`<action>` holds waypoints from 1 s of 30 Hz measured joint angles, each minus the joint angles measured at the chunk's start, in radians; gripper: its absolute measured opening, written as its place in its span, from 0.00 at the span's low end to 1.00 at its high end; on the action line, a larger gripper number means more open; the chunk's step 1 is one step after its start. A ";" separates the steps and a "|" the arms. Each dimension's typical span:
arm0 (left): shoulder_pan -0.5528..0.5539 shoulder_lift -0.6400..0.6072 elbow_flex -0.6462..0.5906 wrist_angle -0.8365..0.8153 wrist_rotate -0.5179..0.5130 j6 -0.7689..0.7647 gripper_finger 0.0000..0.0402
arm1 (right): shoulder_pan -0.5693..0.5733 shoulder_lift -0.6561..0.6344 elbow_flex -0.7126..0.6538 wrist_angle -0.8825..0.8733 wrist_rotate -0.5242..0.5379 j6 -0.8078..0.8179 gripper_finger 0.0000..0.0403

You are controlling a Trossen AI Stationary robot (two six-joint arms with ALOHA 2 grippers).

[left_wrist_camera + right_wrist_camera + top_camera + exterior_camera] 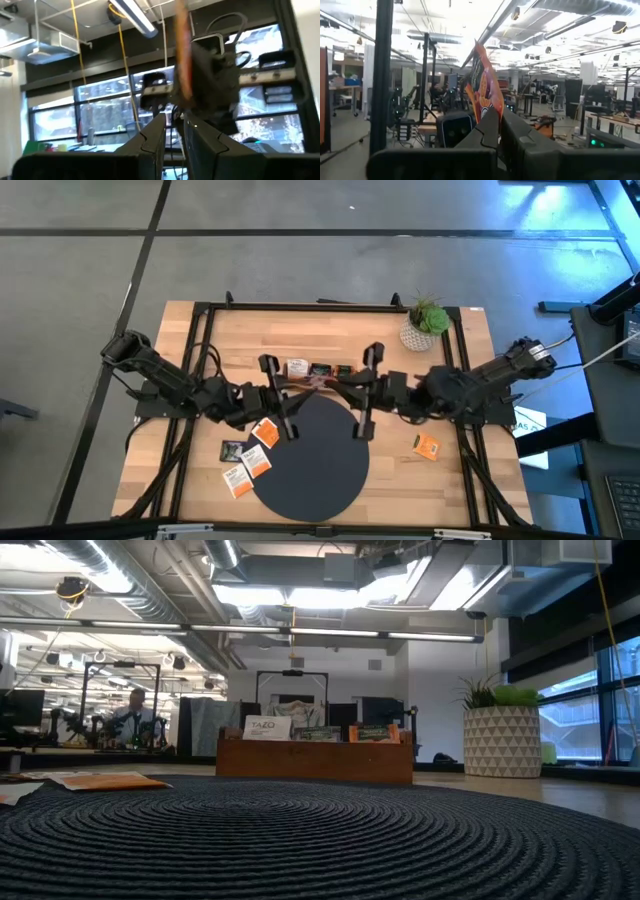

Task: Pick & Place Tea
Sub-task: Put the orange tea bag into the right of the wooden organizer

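I see the table from above, with a dark round mat [312, 457] at its middle; I place everything by that mat. Both arms reach inward and meet just past the mat's far edge. In the left wrist view, the left gripper [174, 131] is partly open around an orange sachet [184, 55] that stands up edgewise between its fingers. In the right wrist view, the right gripper [497, 125] is clenched on an orange sachet [484, 85] rising from its fingers. Whether these are one sachet or two, I cannot tell. Both are lifted clear of the table, I judge for carrying toward the wooden tray [315, 371], which sits beyond the mat's far edge and already holds sachets standing in its compartments.

More tea lies flat by the mat: a small cluster of sachets [249, 460] touching its left edge, orange, white and dark, and one lone orange sachet [428, 445] well off its right side. A potted plant [425, 326] stands beyond the mat toward the far right corner. In the low view a person [132, 712] sits far behind the table.
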 joint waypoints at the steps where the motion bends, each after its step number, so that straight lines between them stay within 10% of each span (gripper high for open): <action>1: 0.005 0.000 0.000 0.000 0.015 -0.002 0.16 | -0.011 0.009 0.000 0.002 -0.011 0.002 0.03; 30: 0.009 -0.087 0.001 -0.123 0.128 -0.068 0.03 | -0.039 0.024 -0.001 -0.051 -0.017 -0.006 0.03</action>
